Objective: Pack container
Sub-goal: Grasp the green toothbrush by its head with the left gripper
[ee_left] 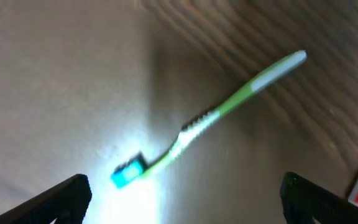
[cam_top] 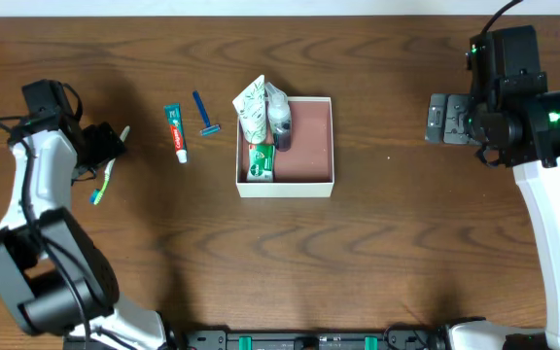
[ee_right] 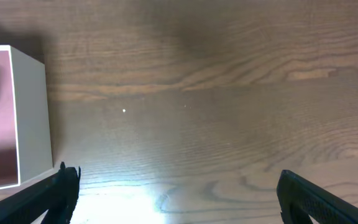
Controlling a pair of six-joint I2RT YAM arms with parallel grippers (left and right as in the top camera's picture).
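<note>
Container (cam_top: 309,141): sits mid-surface (cam_top: 406,243). Its left half holds a pouch (cam_top: 254,105), a dark bottle (cam_top: 279,117) and a green box (cam_top: 261,160); its right half is bare.
Toothpaste (cam_top: 176,132), razor (cam_top: 203,115): lie left of the container's left wall, apart from it.
Toothbrush (ee_left: 210,118): lies near the surface's left side, under your left end effector (ee_left: 179,196), which is spread wide and grasps nothing.
Right end effector (ee_right: 179,193): likewise spread wide, with open wood between it and the container's right wall.
</note>
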